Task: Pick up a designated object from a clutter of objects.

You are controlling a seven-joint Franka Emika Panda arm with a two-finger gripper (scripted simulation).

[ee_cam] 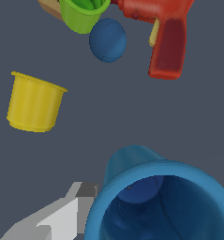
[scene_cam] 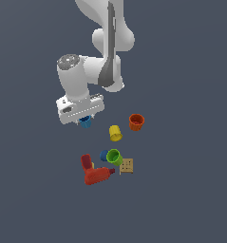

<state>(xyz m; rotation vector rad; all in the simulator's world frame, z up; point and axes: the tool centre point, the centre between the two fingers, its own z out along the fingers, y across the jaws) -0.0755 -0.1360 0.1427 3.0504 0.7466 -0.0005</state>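
The designated blue cup [scene_cam: 85, 122] sits between the fingers of my gripper [scene_cam: 83, 119], which is shut on it, at the exterior view's left of the clutter. In the wrist view the blue cup [ee_cam: 155, 187] is large and close, open side toward the camera, with a darker inside. One grey finger [ee_cam: 62, 215] lies against its outer wall. The cup looks raised off the floor, well nearer the camera than the other cups.
A yellow cup [scene_cam: 115, 133] [ee_cam: 34, 102] and an orange cup [scene_cam: 136, 122] stand apart. A green cup [scene_cam: 114, 156] [ee_cam: 83, 14] touches a blue round thing [scene_cam: 104, 155] [ee_cam: 107, 40]. Beside them are a red toy drill [scene_cam: 98, 175] [ee_cam: 167, 42] and a tan cracker square [scene_cam: 127, 165].
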